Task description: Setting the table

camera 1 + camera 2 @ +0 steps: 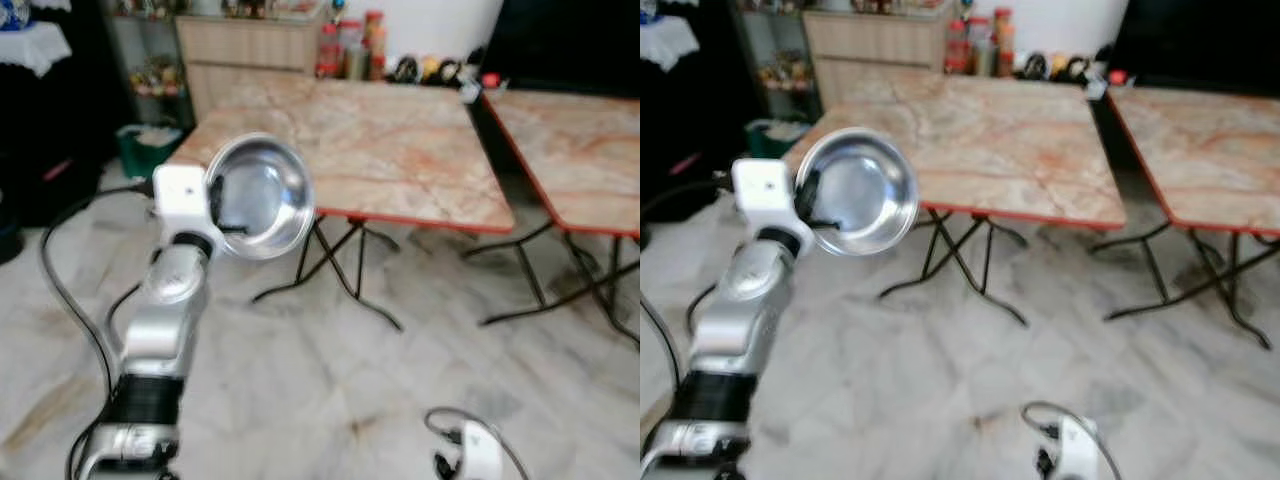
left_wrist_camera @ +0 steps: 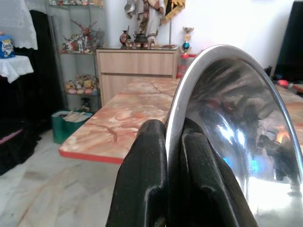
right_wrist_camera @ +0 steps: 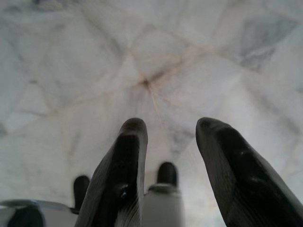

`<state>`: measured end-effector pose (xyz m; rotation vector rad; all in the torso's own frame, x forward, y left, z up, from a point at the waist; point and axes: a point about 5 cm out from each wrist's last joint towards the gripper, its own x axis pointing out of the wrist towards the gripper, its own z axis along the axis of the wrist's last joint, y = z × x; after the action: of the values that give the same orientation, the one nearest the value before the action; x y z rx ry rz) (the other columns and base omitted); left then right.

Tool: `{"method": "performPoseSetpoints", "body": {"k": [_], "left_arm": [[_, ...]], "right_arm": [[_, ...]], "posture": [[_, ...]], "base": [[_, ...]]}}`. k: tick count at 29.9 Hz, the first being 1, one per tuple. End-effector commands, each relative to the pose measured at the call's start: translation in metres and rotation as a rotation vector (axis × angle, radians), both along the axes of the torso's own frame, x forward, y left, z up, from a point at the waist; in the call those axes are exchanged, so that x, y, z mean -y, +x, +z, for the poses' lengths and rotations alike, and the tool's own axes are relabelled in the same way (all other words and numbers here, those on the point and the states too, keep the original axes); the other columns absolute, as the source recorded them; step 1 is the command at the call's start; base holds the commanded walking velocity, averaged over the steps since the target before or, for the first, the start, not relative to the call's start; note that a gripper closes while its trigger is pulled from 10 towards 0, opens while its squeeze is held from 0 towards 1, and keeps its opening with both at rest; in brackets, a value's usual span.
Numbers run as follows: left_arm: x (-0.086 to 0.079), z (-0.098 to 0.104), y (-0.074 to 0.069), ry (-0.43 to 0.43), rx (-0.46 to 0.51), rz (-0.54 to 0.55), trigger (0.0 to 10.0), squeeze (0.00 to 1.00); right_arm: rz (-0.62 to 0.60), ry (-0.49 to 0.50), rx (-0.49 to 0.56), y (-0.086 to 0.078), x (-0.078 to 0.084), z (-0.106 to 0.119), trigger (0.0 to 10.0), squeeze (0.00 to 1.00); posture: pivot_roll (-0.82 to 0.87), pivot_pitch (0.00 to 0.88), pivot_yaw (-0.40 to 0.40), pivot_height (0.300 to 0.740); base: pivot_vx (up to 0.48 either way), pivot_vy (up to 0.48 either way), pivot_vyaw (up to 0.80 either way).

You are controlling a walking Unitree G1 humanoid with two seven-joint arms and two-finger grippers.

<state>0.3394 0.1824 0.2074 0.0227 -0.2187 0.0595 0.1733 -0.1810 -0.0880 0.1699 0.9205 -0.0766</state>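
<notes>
While the steel bowl [image 1: 258, 196] is held up on edge, the carrying step is judged to be in hand. Its rim is pinched between the closed fingers [image 2: 144, 179] of the left gripper [image 1: 222, 205], just short of the near-left corner of the marble-topped table [image 1: 400, 150]. Next, the bowl would need to be brought over the tabletop, levelled and lowered. The right gripper [image 3: 173, 156] hangs idle over the floor, fingers apart.

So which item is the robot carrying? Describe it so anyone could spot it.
Start at the nearer marble-patterned folding table with its red edge. Just before its left corner, the left gripper holds up a shiny round steel bowl by its rim, the one mirror-bright thing here.
</notes>
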Motion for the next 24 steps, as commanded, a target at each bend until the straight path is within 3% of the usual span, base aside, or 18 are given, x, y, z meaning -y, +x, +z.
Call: {"method": "performPoseSetpoints", "body": {"k": [1,22,24], "left_arm": [[0.0168,0.0072,0.0009,0.001,0.026,-0.054,10.0,0.0],[0.0174,0.0032,0.0016,0.0,0.014,-0.06,10.0,0.0],[0.0171,-0.0009,0.0017,-0.045,0.006,-0.065,10.0,0.0]], "right_arm": [[-0.013,-0.031,-0.011,-0.0035,0.0132,0.0,10.0,0.0],[-0.023,-0.031,-0.009,-0.0048,0.0133,-0.0004,10.0,0.0],[-0.023,-0.031,-0.01,-0.0051,0.0134,-0.0006,10.0,0.0]], "posture": [[0.12,0.0,-0.038,0.74],[0.11,0.0,-0.03,0.74],[0.11,0.0,-0.029,0.74]], "base": [[0.296,0.0,0.0],[0.314,0.0,0.0],[0.328,0.0,0.0]]}}
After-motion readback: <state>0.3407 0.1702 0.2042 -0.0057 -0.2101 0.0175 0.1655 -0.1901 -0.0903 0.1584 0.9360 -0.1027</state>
